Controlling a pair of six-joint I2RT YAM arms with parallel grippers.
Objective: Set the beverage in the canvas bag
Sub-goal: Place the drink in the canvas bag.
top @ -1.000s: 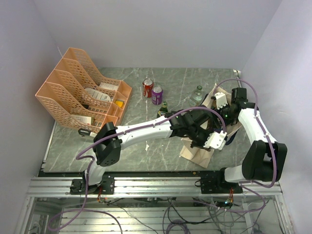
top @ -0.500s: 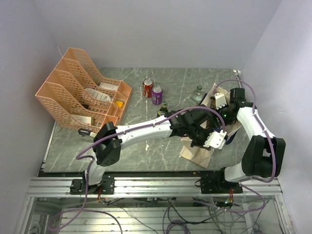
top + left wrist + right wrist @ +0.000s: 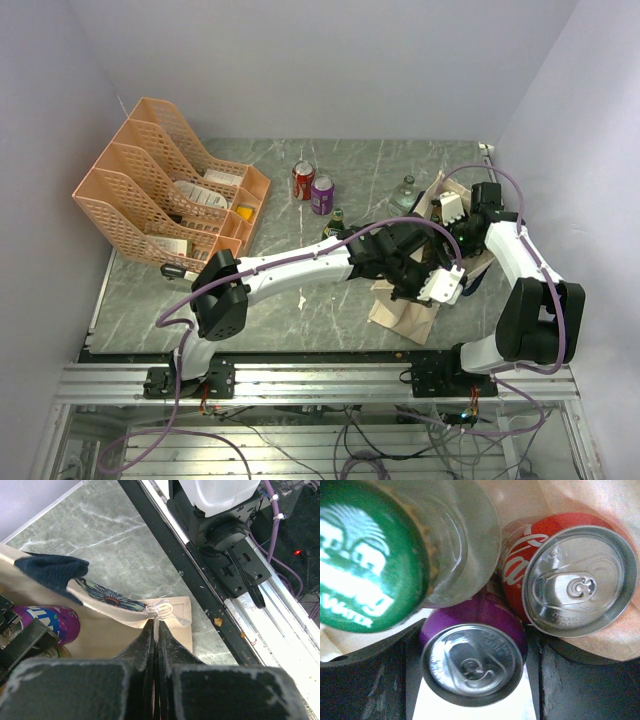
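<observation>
Inside bag (image 3: 402, 316), purple can (image 3: 472, 662) stands betw. spread jaws of right gripper (image 3: 452, 210), by red can (image 3: 580, 580) & bottle (image 3: 460, 535); gripped or freed, cannot tell. Its arm (image 3: 520, 250) shifted slightly, prob. releasing. Left gripper (image 3: 156, 630) pinches bag rim.

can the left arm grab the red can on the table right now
Probably not yet: the left gripper is shut on the canvas bag and would have to let go before reaching the red can.

The green bottle cap (image 3: 367, 555) is showing "WATER" in white, with the larger line above it too blurred to read. The red can (image 3: 570, 577) is displaying Coca-Cola script along its side.
</observation>
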